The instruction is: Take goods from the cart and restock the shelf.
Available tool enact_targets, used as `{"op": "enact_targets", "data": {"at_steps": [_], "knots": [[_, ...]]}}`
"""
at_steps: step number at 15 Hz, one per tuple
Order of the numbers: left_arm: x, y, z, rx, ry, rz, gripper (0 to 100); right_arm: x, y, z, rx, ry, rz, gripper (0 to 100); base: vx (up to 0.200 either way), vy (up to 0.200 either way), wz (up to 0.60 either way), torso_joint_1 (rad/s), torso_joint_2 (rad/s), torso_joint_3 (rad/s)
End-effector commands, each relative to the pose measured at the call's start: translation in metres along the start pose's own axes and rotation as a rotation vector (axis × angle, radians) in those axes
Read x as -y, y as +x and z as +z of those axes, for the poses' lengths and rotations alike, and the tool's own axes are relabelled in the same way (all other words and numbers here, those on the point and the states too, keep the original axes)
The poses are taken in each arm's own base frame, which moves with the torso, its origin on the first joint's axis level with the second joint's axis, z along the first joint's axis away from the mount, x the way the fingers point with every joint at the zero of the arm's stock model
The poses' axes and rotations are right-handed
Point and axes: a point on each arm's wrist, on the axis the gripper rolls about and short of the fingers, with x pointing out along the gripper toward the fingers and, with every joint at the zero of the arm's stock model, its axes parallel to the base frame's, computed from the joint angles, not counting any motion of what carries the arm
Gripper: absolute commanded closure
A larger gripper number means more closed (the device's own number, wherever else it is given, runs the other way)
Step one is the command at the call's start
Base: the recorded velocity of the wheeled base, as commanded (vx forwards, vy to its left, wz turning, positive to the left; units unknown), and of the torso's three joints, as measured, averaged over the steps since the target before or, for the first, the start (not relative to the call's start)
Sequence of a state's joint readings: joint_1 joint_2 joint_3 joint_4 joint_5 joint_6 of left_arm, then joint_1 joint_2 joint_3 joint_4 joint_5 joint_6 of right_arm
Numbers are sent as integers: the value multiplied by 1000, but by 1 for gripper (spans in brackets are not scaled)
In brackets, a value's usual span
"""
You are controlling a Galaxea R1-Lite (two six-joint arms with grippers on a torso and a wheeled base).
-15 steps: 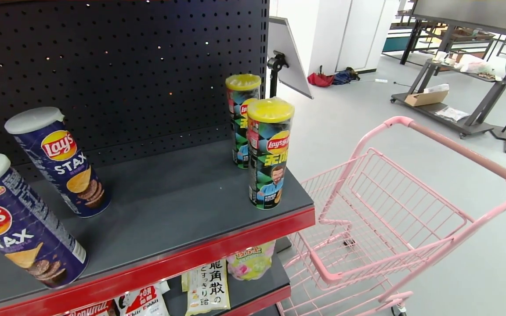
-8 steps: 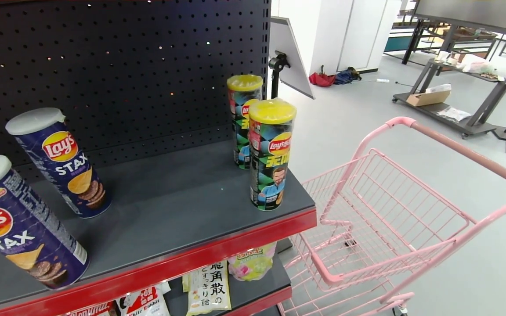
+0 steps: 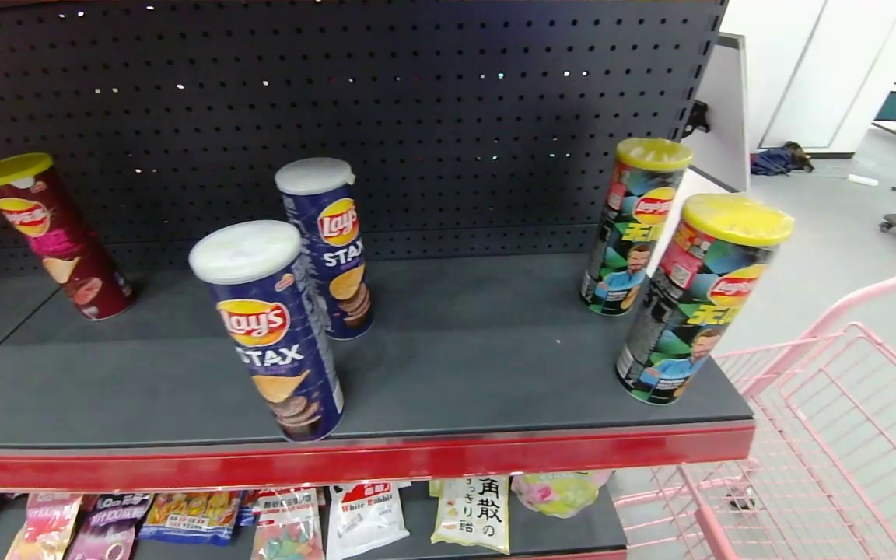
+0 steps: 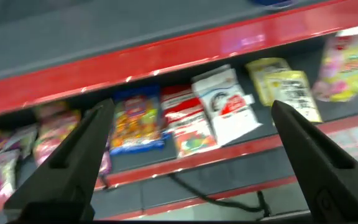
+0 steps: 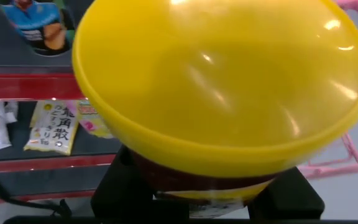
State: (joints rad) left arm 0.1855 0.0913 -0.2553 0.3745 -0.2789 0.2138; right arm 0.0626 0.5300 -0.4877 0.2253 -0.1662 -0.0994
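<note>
My right gripper [image 5: 204, 198] is shut on a chip can [image 5: 222, 81] with a yellow lid and a dark red body, held in front of the shelf's red edge [image 5: 30, 86]. My left gripper [image 4: 192, 112] stands open with nothing between its fingers, facing the lower shelf's snack bags [image 4: 219, 112]. On the grey upper shelf [image 3: 456, 358] stand a red can [image 3: 51, 233] at far left, two blue cans [image 3: 273, 327] [image 3: 331, 249] in the middle, and two yellow-lidded green cans [image 3: 635, 225] [image 3: 701, 299] at the right end. The pink cart [image 3: 829, 435] is to the right of the shelf.
A black pegboard [image 3: 417, 117] backs the upper shelf. Bare shelf surface lies between the blue cans and the green ones. Snack bags [image 3: 370, 517] line the lower shelf. A white sign panel [image 3: 720, 117] stands beside the shelf end, with open grey floor [image 3: 829, 233] beyond.
The head camera has swung to the left, so the whole picture shifted: the shelf's left part with the red can came into view and the cart's right part left it. The cans stand as before.
</note>
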Motion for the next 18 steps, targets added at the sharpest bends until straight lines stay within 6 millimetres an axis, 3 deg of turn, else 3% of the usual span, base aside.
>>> {"op": "enact_targets", "data": {"at_steps": [1, 8, 18], "knots": [[0, 1, -2, -11, 22, 8, 0, 0, 0, -2, -6, -2, -2, 100, 0, 0, 0, 0, 0, 0], [-2, 3, -6, -44, 76, 76, 0, 0, -11, -13, 42, 13, 0, 100, 0, 0, 0, 0, 0, 0], [-2, 4, -7, -46, 78, 75, 0, 0, -9, -13, 37, 11, 25, 100, 0, 200, 0, 2, 1, 2]]}}
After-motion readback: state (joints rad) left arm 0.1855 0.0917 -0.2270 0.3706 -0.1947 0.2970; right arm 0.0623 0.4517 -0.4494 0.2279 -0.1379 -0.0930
